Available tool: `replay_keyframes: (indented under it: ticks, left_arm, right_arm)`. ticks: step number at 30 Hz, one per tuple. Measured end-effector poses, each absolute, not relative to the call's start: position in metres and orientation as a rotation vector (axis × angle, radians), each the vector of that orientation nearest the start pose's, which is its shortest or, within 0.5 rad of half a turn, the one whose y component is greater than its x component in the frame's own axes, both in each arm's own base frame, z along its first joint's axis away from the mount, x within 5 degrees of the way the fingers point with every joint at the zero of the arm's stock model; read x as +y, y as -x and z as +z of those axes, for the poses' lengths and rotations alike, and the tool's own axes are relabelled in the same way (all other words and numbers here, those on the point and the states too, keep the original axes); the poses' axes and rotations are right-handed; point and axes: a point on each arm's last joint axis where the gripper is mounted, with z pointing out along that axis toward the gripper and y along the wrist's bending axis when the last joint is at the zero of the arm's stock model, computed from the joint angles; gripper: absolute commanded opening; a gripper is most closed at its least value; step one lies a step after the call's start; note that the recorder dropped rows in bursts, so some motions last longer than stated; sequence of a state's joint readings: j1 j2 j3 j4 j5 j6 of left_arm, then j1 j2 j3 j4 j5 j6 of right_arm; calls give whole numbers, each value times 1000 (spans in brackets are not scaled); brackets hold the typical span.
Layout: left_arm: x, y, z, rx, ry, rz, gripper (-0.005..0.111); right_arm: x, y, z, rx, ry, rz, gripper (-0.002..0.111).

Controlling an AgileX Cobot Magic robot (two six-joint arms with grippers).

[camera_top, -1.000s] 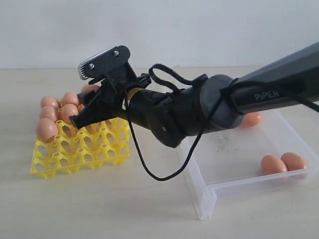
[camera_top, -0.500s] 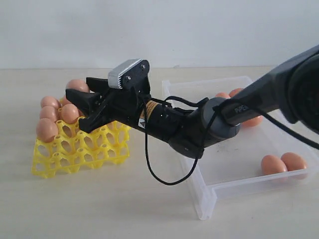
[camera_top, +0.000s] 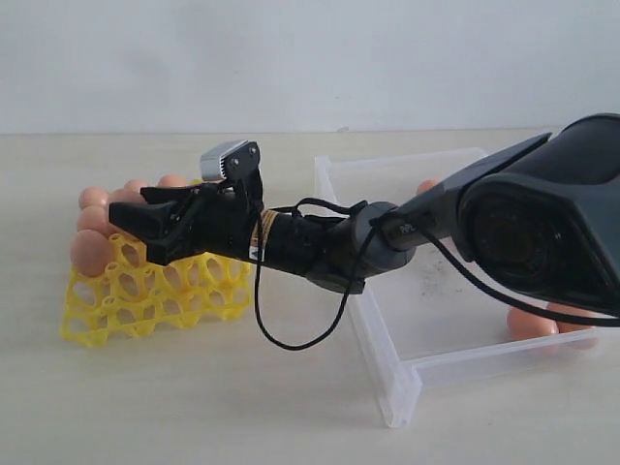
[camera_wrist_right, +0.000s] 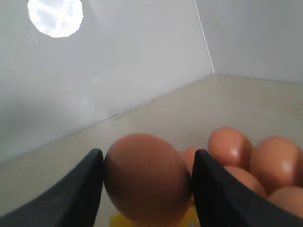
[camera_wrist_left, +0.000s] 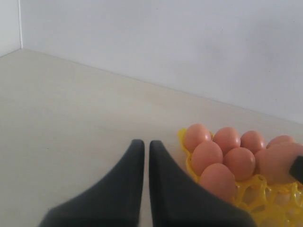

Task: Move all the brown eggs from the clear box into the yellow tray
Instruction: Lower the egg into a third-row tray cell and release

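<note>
My right gripper (camera_top: 136,231) reaches across to the left, over the back rows of the yellow tray (camera_top: 145,300). It is shut on a brown egg (camera_wrist_right: 147,177), which fills the gap between both fingers just above a yellow cell. Several brown eggs (camera_top: 91,252) sit in the tray's far cells, also seen as tray eggs (camera_wrist_left: 207,157) in the left wrist view. The clear box (camera_top: 383,373) lies to the right, with a brown egg (camera_top: 531,323) and another (camera_top: 427,185) peeking past the arm. My left gripper (camera_wrist_left: 143,144) is shut and empty, beside the tray.
The right arm's dark body (camera_top: 542,232) and a looping black cable (camera_top: 291,339) stretch over the clear box and the gap between box and tray. A pale wall runs behind the beige table (camera_top: 194,407).
The right gripper has gone down and to the left with the egg, from above the tray to just over its back cells. The left gripper has stayed shut.
</note>
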State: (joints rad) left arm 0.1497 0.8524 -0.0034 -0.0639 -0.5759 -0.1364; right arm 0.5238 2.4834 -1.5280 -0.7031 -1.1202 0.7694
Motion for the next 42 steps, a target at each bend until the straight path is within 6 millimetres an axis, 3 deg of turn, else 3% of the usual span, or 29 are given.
replay_keyframes:
  ticks: [7,42]
  left_arm:
    - [22,-127,187,1728,322,1,4]
    - [22,-127,187,1728,322,1,4]
  right_arm:
    - [295,-409,84,1601,627,1132,0]
    - [303,-404,81,1639,689,1129,2]
